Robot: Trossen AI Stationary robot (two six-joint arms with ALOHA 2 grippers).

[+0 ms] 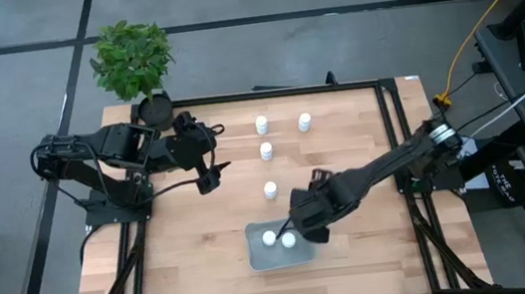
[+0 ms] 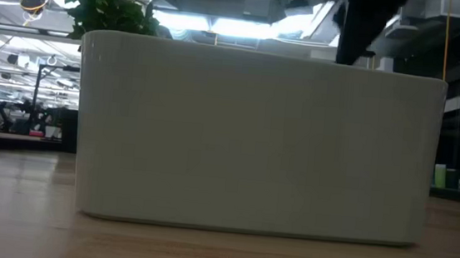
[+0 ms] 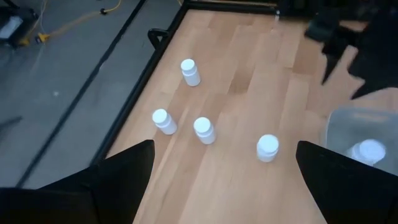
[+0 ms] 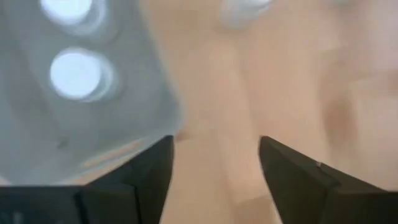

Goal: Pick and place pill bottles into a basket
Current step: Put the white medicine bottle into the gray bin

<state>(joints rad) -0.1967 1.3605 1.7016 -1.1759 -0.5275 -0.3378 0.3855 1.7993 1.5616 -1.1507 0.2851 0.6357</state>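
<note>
The pale grey-blue basket (image 1: 260, 258) stands on the table near its front edge. Two white pill bottles (image 1: 270, 236) (image 1: 289, 239) stand inside it and also show in the right wrist view (image 4: 74, 74). Several more bottles stand upright on the table behind it, the nearest at mid-table (image 1: 271, 190), the others farther back (image 1: 266, 151) (image 1: 262, 125) (image 1: 305, 122). My right gripper (image 1: 310, 233) is open and empty over the basket's right edge (image 4: 214, 168). My left gripper (image 1: 215, 155) is open and empty at the table's left, facing the loose bottles (image 3: 224, 180).
A potted green plant (image 1: 134, 60) in a black pot stands at the table's far left corner. A black frame (image 1: 276, 92) runs around the table. In the low view the basket's wall (image 2: 254, 139) fills most of the picture.
</note>
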